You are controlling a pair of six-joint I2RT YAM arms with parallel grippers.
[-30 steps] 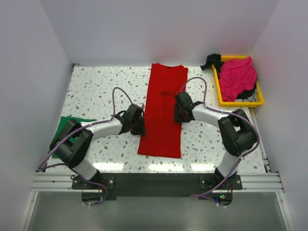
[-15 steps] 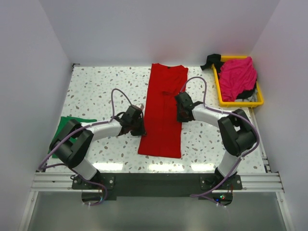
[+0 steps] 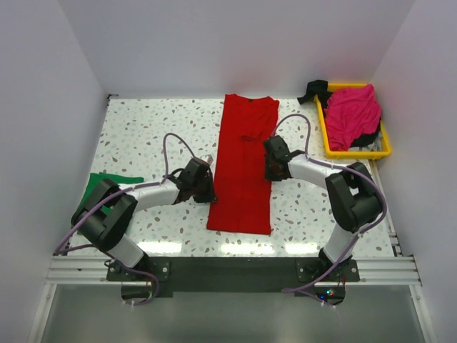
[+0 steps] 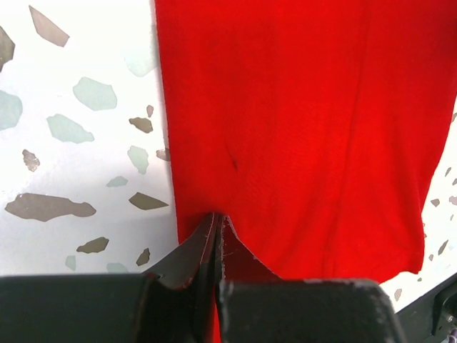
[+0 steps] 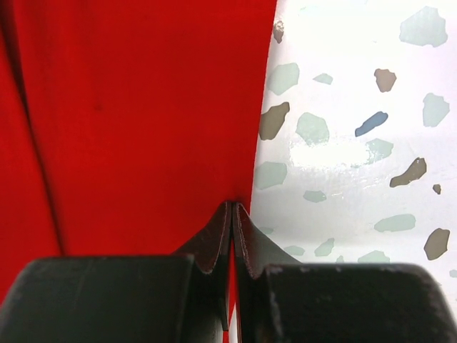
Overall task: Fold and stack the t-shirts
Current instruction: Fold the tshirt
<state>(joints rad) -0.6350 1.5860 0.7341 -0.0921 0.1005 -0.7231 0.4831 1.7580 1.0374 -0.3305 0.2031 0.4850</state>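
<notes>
at the left edge of the white speckled stone-pattern table point(image 3: 143, 136), a green cloth t-shirt point(image 3: 107, 180) is lying flat, partly hidden under the left arm. the left gripper point(image 3: 207, 191) is reaching rightwards and pinching the left edge of the bright red cloth t-shirt point(image 3: 243, 157). in the left wrist view its black fingers point(image 4: 191, 256) are pressing together with red fabric caught between them. the bright red cloth t-shirt is lying in the middle of the table as a long narrow strip, running from the far edge towards the near edge. the right gripper point(image 3: 270, 170) is clamping the shirt's right edge, a little farther away than the left one, its jaws closing tight on the cloth. at the far right, a yellow rectangular plastic tray point(image 3: 357, 152) is holding a crumpled magenta-pink cloth t-shirt point(image 3: 351, 114), and a black cloth point(image 3: 312, 90) is hanging at the tray's far left corner.
</notes>
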